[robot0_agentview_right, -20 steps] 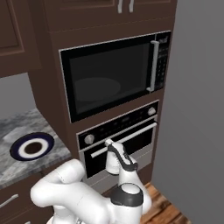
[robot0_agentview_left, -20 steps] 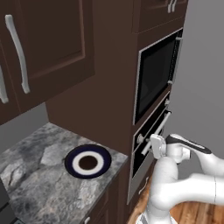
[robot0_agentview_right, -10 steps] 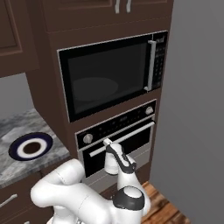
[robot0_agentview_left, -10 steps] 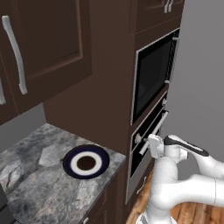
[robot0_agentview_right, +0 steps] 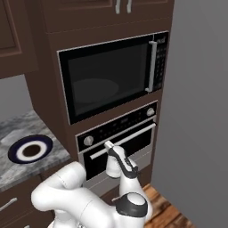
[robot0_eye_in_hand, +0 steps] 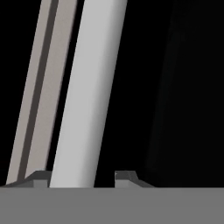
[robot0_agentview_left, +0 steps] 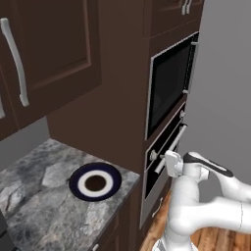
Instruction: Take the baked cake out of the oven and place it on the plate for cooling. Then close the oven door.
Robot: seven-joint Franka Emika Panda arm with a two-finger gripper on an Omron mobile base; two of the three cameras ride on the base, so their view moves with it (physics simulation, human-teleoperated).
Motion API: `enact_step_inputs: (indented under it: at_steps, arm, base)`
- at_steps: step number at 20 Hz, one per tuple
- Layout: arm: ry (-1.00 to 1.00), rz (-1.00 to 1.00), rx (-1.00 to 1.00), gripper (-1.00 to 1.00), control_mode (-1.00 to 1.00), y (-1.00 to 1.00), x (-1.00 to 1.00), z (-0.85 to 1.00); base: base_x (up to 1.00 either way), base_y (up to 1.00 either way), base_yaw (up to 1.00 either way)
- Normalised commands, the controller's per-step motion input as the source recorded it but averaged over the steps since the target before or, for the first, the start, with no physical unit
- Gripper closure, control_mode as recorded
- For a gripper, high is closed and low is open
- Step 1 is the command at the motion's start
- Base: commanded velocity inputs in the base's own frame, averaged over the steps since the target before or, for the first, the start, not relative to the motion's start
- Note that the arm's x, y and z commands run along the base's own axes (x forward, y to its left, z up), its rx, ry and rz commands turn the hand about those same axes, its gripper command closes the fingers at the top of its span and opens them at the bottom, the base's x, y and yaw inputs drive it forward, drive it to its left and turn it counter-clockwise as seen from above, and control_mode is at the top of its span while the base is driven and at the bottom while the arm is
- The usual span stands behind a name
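Two gripper [robot0_eye_in_hand: 83, 178] fingertips flank oven door [robot0_agentview_right: 119, 151] handle [robot0_eye_in_hand: 87, 100], not yet clamped on it; door closed.

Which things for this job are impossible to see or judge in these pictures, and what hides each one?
- Cake: not visible; the oven door is up and its window is dark, in both base views.
- Gripper in the base views: the hand's own body covers the fingers.
- Oven display: too small to read.
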Motion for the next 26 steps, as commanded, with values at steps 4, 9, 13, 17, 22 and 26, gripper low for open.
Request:
enact_step_inputs:
  at_steps: [4,9,13,17,22,26]
  arm:
    - [0.0,0.0,0.1,1.0,-1.0,-0.12,0.25,-0.01]
    - [0.02,0.0,0.01,1.0,-1.0,-0.44,0.03,-0.26]
    - [0.1,0.0,0.0,1.0,-1.0,-0.62,0.0,-0.4]
    - [0.12,-0.01,0.0,1.0,-1.0,-0.76,0.0,-0.46]
    - [0.13,-0.03,0.0,1.0,-1.0,-0.97,0.0,-0.52]
    - [0.1,-0.06,0.0,1.0,-1.0,-1.0,-0.02,-0.55]
  base:
    - [0.0,0.0,0.0]
    - [0.0,0.0,0.0]
    - [0.0,0.0,0.0]
    - [0.0,0.0,0.0]
    - [0.0,0.0,0.0]
    - [0.0,0.0,0.0]
